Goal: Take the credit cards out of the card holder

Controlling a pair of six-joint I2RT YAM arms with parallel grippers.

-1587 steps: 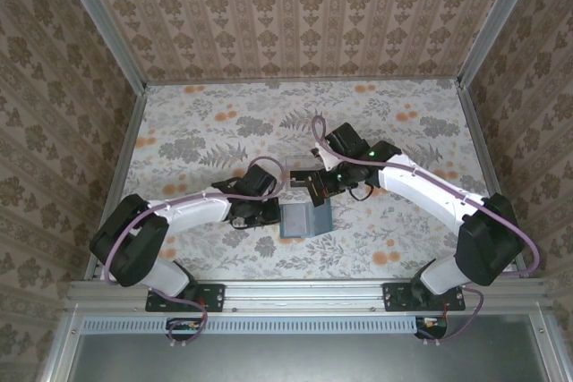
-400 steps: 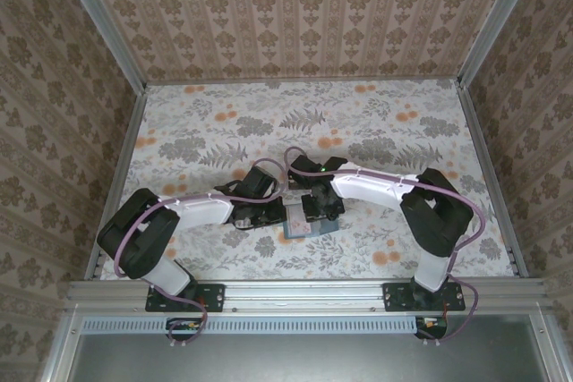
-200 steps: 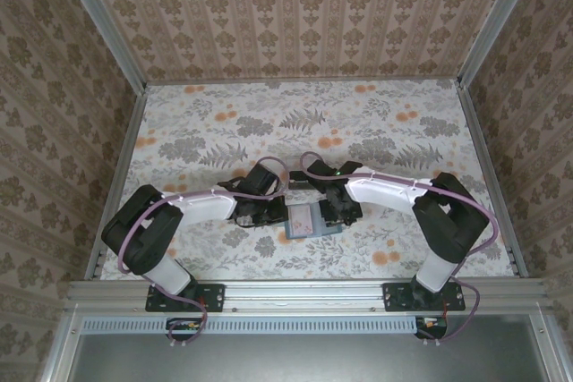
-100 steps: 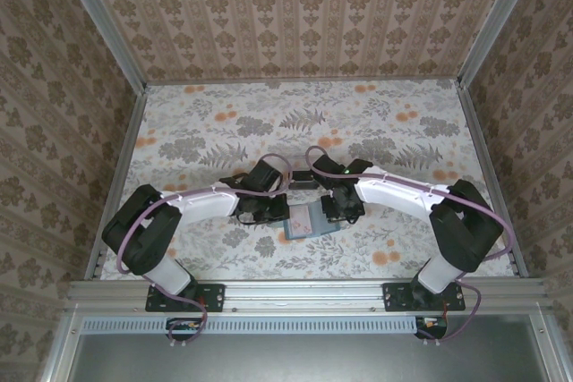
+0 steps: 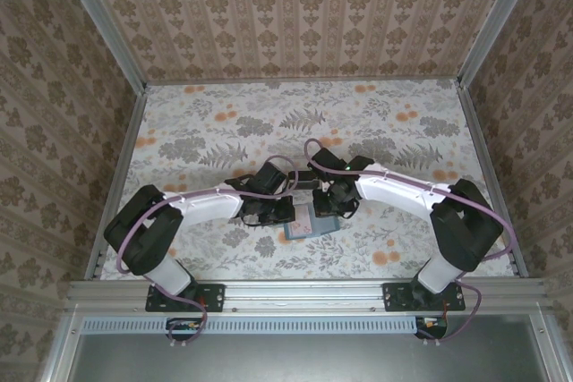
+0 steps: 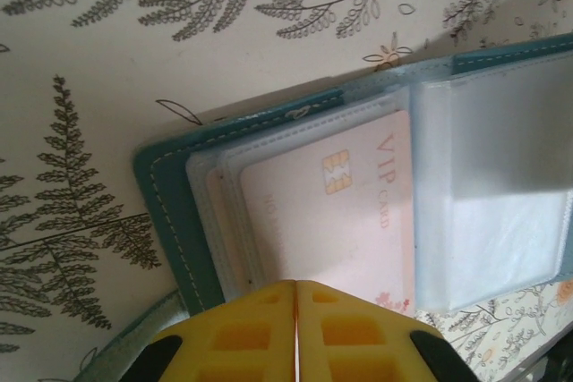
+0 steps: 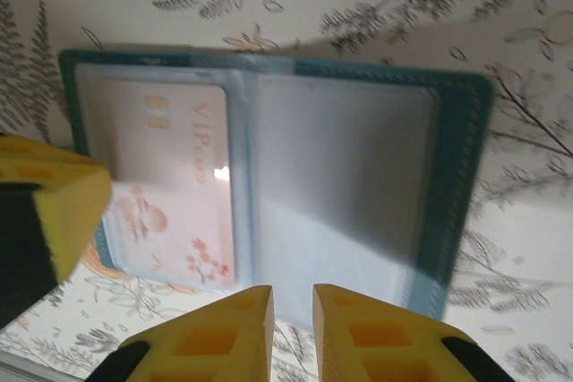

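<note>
The card holder (image 5: 310, 221) lies open on the table (image 5: 403, 131) between the arms, a credit card (image 6: 340, 212) in its left-side sleeve (image 6: 215, 221); the left gripper (image 6: 295, 309), clenched, should pin the teal edge while the right gripper (image 7: 292, 310), nearly closed, hold unclear, slides the card straight out.

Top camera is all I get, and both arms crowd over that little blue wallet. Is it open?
Observer: Yes. In the right wrist view the card holder lies spread open, flat on the table.
Operator: Anything inside it?
Observer: A pink card printed VIP, with a gold chip, sits tucked into one half.
Operator: Is the left claw holding that card?
Observer: The left wrist view shows the left gripper shut, its tip at the card's near edge. I cannot tell whether it pinches anything.
</note>
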